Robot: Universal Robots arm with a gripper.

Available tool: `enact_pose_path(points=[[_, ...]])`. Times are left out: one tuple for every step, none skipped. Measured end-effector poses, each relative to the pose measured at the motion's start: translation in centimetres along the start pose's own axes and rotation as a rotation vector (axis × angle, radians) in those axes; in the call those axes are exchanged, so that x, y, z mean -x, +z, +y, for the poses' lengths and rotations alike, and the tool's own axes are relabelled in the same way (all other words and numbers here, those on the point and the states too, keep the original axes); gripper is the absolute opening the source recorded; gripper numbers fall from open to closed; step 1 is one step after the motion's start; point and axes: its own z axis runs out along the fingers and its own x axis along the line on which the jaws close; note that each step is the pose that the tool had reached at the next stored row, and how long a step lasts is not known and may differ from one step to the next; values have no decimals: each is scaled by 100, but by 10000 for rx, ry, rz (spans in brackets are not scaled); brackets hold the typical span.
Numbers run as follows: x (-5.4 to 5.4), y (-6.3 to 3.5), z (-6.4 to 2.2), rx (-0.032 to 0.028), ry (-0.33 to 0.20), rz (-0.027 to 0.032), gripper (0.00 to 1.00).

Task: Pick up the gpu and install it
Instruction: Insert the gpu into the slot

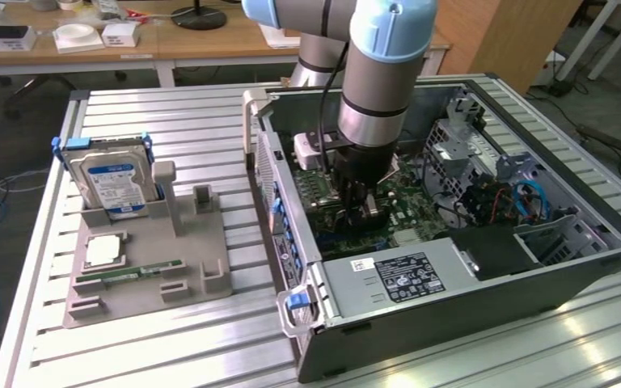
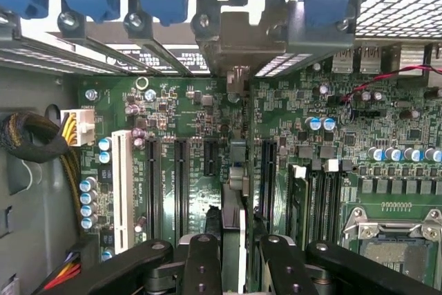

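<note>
pincer (image 2: 235, 253) clamped on the gpu (image 2: 233, 198), held edge-on | gpu directly under the fingers, over the motherboard (image 2: 200, 122) slots inside the computer case (image 1: 526, 267) | risk as we judge it: card misses the slot (image 2: 266, 177) beside it, jams or tilts, bracket snags the case's rear wall

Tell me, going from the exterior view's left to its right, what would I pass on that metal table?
Hard drive standing in the grey holder tray → memory stick lying on that tray → open computer case, where the arm's tool holds the gpu edge-on over the motherboard.
</note>
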Motion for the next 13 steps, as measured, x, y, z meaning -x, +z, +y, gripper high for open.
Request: enact_pose_path(points=[[0, 0, 0, 1, 0, -2, 26], [0, 0, 0, -1, 1, -1, 26], [1, 0, 1, 11, -1, -8, 26], [1, 0, 1, 12, 0, -9, 26], [1, 1, 1, 12, 0, -10, 26], [1, 1, 1, 12, -1, -10, 26], [1, 1, 1, 12, 0, -10, 26], [1, 1, 1, 12, -1, -10, 26], [1, 1, 1, 12, 0, -10, 26], [1, 1, 1, 12, 0, -10, 26], [1, 1, 1, 4, 1, -6, 26], [1, 1, 1, 4, 1, -6, 26], [0, 1, 1, 4, 0, -5, 26]])
